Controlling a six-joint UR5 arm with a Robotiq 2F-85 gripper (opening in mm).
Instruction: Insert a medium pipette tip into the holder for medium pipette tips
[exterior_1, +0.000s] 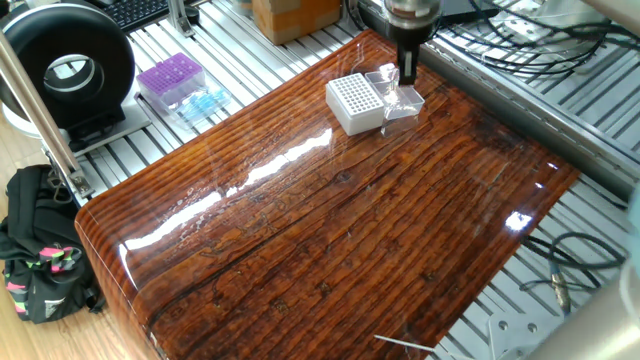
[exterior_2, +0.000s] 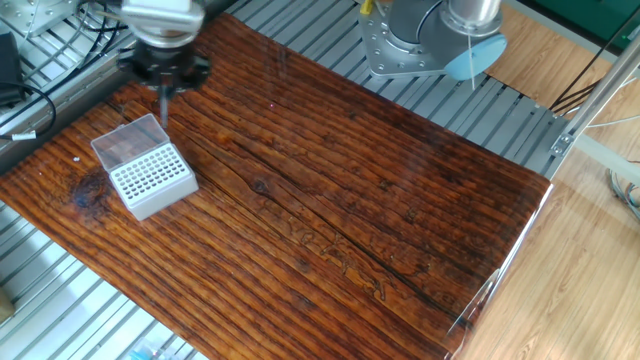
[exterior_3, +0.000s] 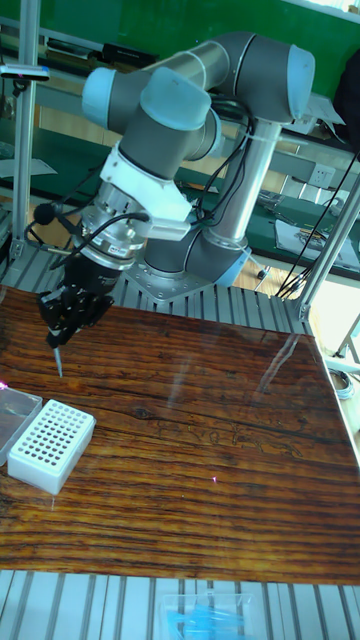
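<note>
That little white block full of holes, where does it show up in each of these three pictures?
One fixed view: the white holder sits upper middle, near the wooden board's far edge, just left of the gripper.
The other fixed view: the holder is at the left, its clear lid behind it.
Tall fixed view: it is at the left edge, lower middle.
Shared landmark: the gripper, holding a thin tip above the lid side of the block.
</note>
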